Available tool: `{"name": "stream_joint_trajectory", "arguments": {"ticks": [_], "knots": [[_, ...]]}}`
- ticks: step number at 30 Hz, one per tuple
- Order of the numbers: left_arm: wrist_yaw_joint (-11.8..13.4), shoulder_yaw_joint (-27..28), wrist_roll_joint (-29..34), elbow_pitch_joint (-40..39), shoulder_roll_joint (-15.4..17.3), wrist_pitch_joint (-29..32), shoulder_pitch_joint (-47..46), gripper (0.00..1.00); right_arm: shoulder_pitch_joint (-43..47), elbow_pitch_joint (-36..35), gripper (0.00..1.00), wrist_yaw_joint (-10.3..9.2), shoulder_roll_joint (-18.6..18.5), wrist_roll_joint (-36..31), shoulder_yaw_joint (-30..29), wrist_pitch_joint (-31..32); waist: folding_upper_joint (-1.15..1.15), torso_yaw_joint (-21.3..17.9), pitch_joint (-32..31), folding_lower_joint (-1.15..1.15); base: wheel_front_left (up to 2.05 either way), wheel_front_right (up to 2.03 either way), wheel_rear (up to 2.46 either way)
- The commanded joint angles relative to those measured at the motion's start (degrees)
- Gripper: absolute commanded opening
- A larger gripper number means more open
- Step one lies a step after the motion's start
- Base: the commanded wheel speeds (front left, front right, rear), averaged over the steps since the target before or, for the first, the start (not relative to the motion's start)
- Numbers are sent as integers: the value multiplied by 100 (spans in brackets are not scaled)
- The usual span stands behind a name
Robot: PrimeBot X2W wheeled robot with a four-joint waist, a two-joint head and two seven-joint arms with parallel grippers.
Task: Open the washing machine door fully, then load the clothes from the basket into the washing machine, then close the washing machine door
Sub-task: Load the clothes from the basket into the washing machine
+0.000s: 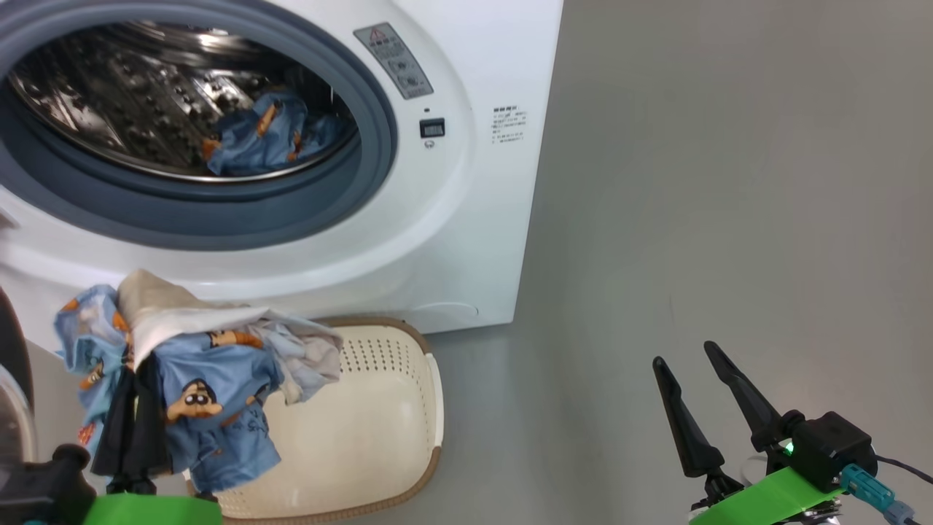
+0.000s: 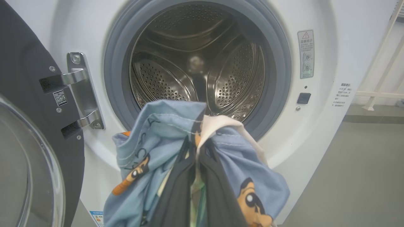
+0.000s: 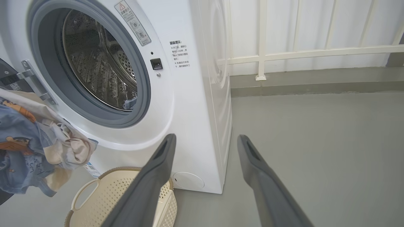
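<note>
The white washing machine (image 1: 466, 219) stands with its black door (image 2: 22, 94) swung open to the left. One light blue printed piece (image 1: 270, 138) lies inside the steel drum (image 2: 195, 63). My left gripper (image 1: 135, 379) is shut on a second bundle of the clothes (image 1: 211, 386), lifted above the cream basket (image 1: 379, 437) and below the drum opening; in the left wrist view the cloth (image 2: 157, 148) drapes over the dark fingers (image 2: 180, 195). My right gripper (image 1: 685, 361) hangs open over the floor at the lower right, with nothing between its fingers (image 3: 151, 176).
Grey floor (image 1: 729, 219) spreads to the right of the machine. A white railing (image 3: 300, 53) runs along the wall behind it. The basket (image 3: 104, 195) sits right against the machine's front base.
</note>
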Motion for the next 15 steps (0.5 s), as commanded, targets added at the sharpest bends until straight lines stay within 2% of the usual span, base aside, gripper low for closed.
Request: {"name": "stream_joint_trajectory", "arguments": {"ticks": [1,15], "knots": [[-17,213,63,-107,60,-37,-237,0,-143,-162,100,9,-12,-25,92,-27,0,-20,113,0,0,0,0],[-64,296,112,340,44,-37,-1139,0,-339,-254,100,9,2,-106,60,-27,0,-62,917,0,0,0,0]]}}
